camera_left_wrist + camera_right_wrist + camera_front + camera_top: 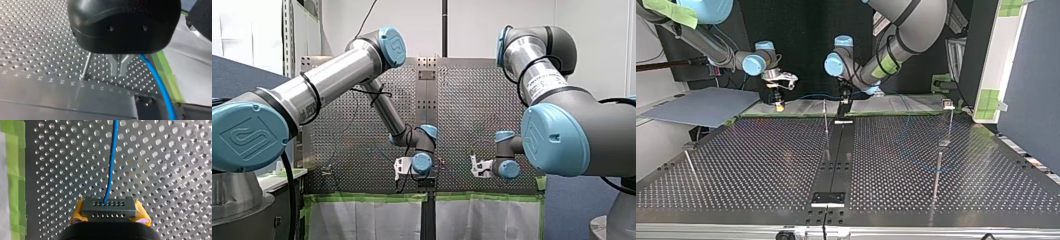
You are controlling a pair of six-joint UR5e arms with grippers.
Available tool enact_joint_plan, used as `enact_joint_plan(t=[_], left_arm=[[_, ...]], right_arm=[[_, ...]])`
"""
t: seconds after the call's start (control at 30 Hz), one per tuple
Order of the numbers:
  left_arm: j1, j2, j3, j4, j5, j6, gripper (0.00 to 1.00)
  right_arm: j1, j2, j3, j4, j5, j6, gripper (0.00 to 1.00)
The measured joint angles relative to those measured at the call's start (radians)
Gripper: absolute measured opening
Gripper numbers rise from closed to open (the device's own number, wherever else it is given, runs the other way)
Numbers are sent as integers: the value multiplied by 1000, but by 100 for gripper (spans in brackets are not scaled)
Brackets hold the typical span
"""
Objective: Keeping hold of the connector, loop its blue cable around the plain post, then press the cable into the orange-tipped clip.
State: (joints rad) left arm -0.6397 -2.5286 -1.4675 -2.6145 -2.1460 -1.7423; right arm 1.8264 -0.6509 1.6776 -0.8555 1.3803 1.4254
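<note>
My right gripper (110,214) is shut on a grey connector (110,206), with yellow pads (78,213) on either side of it. The blue cable (111,162) runs straight out of the connector over the perforated table. In the top view my right gripper (779,104) hangs at the far left edge of the table. My left gripper (843,106) is near the middle of that edge, close to a thin plain post (826,120). Its metal fingers (115,67) are shut together just above the table. The cable (160,85) passes beside them, and the post (86,65) stands on their other side.
On the perforated table (761,165), at the top view's right, stands a post with a pale block head (947,105); whether its tip is orange I cannot tell. A bare rod (937,175) rises nearer the camera, another (690,167) at the left. Green tape (168,77) lines the table's edge.
</note>
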Motion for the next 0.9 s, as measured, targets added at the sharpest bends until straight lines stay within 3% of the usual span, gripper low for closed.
enact_joint_plan(t=[0.27,0.57,0.9], left_arm=[[15,-6,11,58,56,9,0],[34,-10,22,63,84,18,0],[64,-11,34,61,118,18,0]], right_arm=[[-1,0,0,-9,22,30,0],[-2,1,0,-19,24,40,0],[-2,2,-4,-35,36,66,0]])
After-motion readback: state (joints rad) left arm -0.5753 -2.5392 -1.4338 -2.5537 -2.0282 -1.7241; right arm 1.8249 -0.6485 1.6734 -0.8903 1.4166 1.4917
